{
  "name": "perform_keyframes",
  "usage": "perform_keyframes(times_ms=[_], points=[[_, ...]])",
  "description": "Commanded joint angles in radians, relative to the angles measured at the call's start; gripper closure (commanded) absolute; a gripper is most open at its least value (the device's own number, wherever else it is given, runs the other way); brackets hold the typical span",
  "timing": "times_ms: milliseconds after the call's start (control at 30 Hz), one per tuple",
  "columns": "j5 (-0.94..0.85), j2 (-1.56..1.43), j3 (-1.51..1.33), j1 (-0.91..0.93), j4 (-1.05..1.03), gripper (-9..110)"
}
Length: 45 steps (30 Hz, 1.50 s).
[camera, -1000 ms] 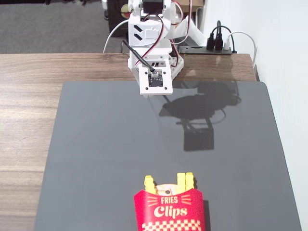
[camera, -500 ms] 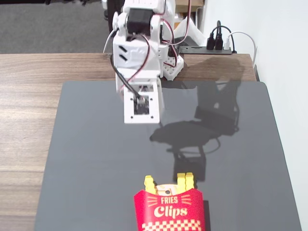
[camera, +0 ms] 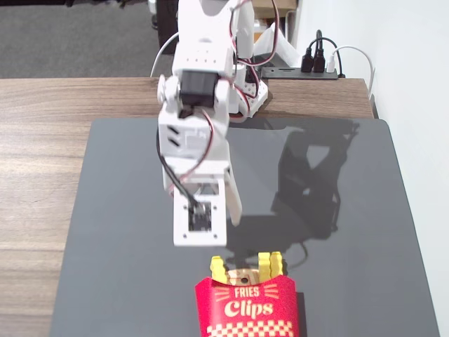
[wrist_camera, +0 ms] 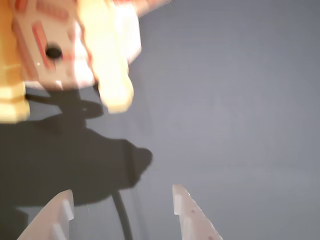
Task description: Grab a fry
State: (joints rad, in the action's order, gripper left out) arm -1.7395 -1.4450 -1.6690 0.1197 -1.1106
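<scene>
In the fixed view, the red carton (camera: 244,309) stood at the bottom centre of the frame on the dark mat (camera: 351,281), with a fry (camera: 269,263) protruding upright from its top edge so that its tip was exposed for gripping. The gripper (camera: 210,242) hung just above and to the left of the carton. In the wrist view, the gripper (wrist_camera: 120,205) was released, fingers apart at the bottom edge and holding nothing, while the blurred fry (wrist_camera: 111,65) lay at upper left, apparently ahead of the jaws.
</scene>
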Motion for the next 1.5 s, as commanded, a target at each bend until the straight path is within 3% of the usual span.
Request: perform_keyframes(times_ms=[0, 767, 1467], points=[[0.009, 0.054, 0.124, -0.021, -0.005, 76], [0.035, 0.339, 0.485, -0.071, -0.080, 77], [0.054, 0.413, 0.541, -0.086, -0.075, 93]])
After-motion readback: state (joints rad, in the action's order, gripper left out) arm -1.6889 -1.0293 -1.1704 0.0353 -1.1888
